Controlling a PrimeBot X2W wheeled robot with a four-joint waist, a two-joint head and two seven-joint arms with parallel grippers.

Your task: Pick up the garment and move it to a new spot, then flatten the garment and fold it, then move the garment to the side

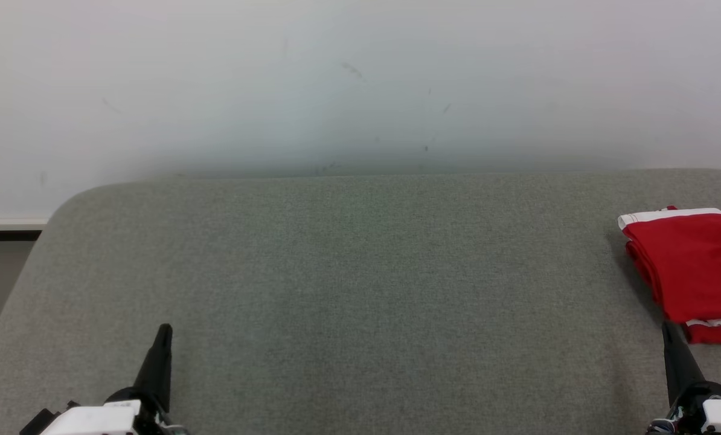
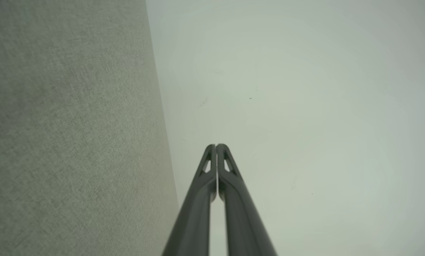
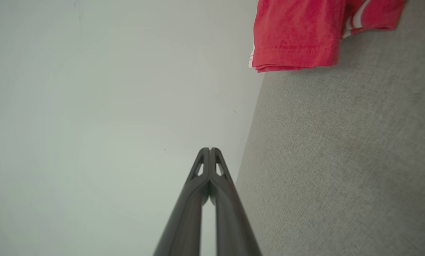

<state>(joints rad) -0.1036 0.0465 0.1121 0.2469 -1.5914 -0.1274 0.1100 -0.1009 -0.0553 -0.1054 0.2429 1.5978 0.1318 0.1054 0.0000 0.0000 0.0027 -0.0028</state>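
Your right hand (image 1: 668, 327), closed and empty, rests just short of the folded red garment (image 1: 689, 266); your left hand (image 1: 164, 330), likewise closed, lies well apart.

Your left gripper (image 1: 164, 329) sits over the near left part of the grey table (image 1: 360, 272), its two dark fingers pressed together and pointing away from you. Your right gripper (image 1: 668, 327) mirrors it over the table's near right part, closed too.

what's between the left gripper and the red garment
Just a bare stretch of the grey table: nothing lies on it between the left gripper and the folded red garment, as the head view shows.
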